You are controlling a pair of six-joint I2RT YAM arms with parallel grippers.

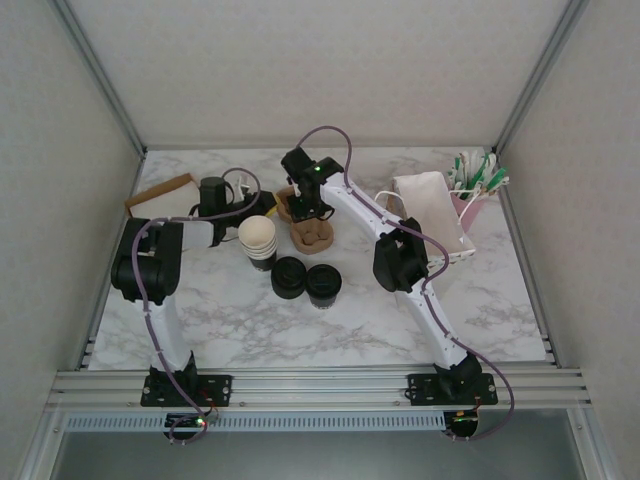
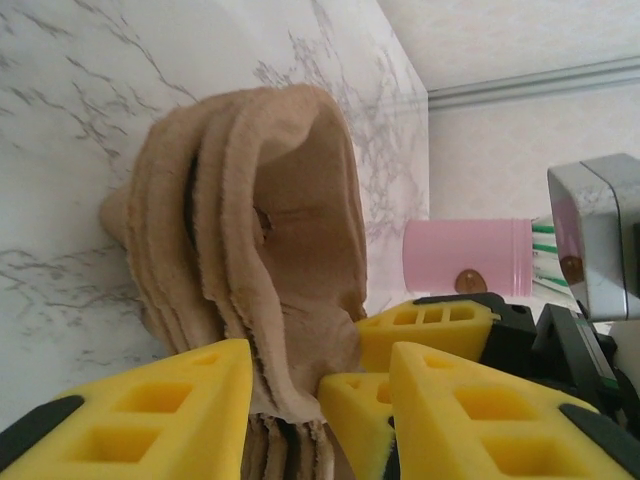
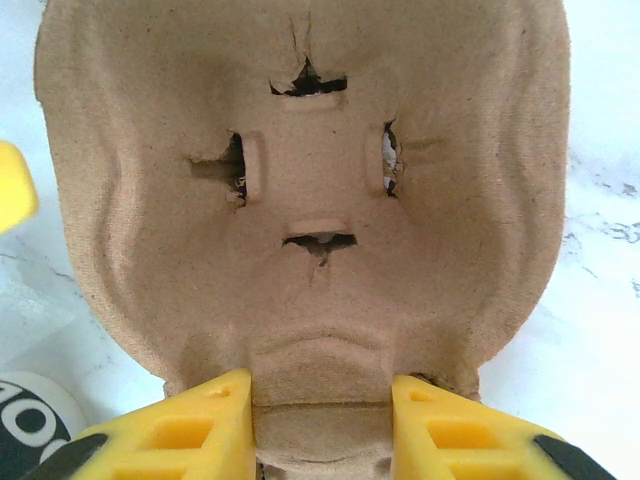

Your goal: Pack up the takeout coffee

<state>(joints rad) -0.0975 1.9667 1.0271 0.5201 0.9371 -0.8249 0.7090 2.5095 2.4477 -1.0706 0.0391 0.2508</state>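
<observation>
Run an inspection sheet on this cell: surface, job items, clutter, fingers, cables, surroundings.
Surface: marble-pattern table, no spills seen.
Job's things: lidded black cup upright mid-table, untouched; pulp carriers stacked behind it.
Clutter: nested cups, lid pile, white bag, pink holder of sticks, brown card.
Grippers: right gripper fingers clamp a carrier's tab; left gripper fingers are part open just short of the stack, holding nothing.
Cables: purple cables run along both arms, one looping above the right wrist; no snag seen.
Surroundings: white walls, aluminium frame.
</observation>
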